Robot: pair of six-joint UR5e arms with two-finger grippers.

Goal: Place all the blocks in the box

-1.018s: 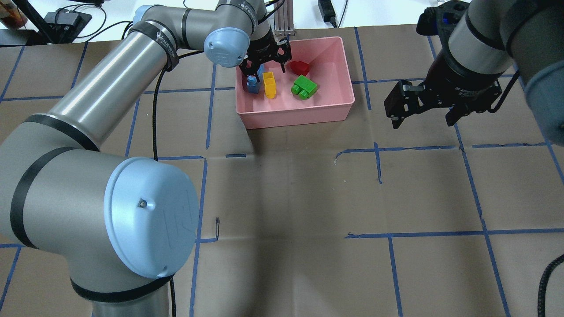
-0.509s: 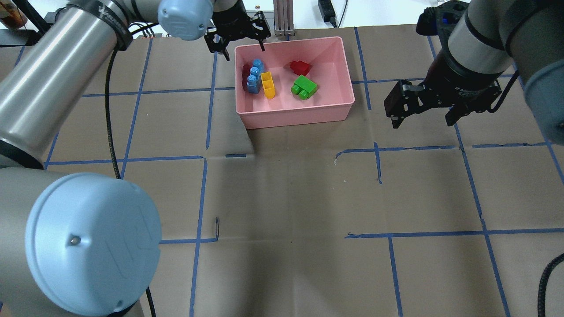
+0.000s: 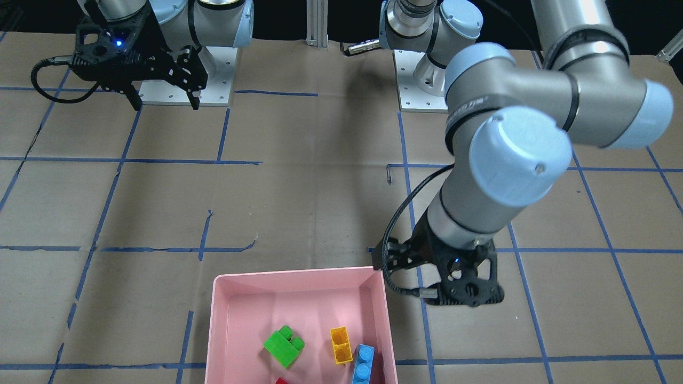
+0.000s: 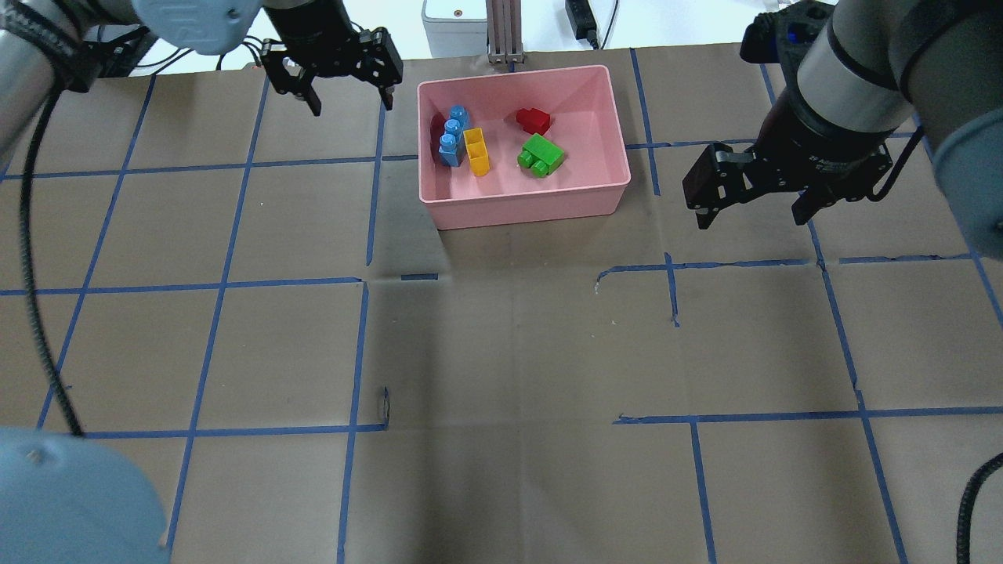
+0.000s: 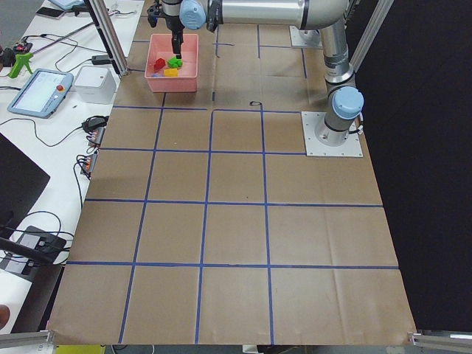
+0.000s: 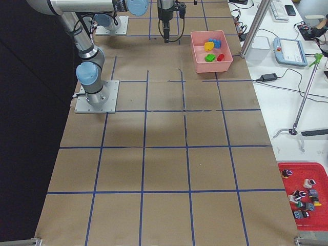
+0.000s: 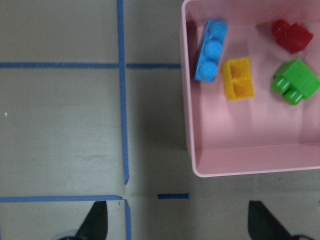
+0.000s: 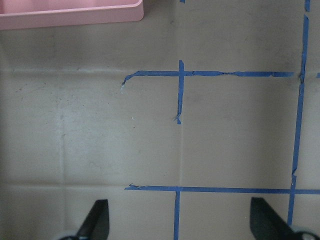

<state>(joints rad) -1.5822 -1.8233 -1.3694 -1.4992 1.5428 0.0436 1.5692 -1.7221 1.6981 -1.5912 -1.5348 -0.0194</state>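
The pink box (image 4: 525,205) stands at the table's far middle. All four blocks lie in it: the blue three-stud (image 4: 452,138) by the left wall, the yellow (image 4: 476,151) beside it, the red (image 4: 534,120) at the back, the green (image 4: 541,153) in the middle. The left wrist view shows the box wall (image 7: 250,160) with blue (image 7: 211,43), yellow (image 7: 238,78), red (image 7: 291,36) and green (image 7: 295,81). My left gripper (image 4: 350,100) is open and empty, above the table left of the box. My right gripper (image 4: 751,215) is open and empty, right of the box.
Brown paper with a blue tape grid covers the table. An aluminium post (image 4: 501,31) and a white device (image 4: 453,16) stand behind the box. The left arm's cable (image 4: 31,235) hangs over the table's left side. A red tray (image 6: 302,189) sits off the table.
My left gripper has risen out of the box, where it hovered at the blue block, and moved left past the box's wall. The blue block stays in the box. The right arm is still.
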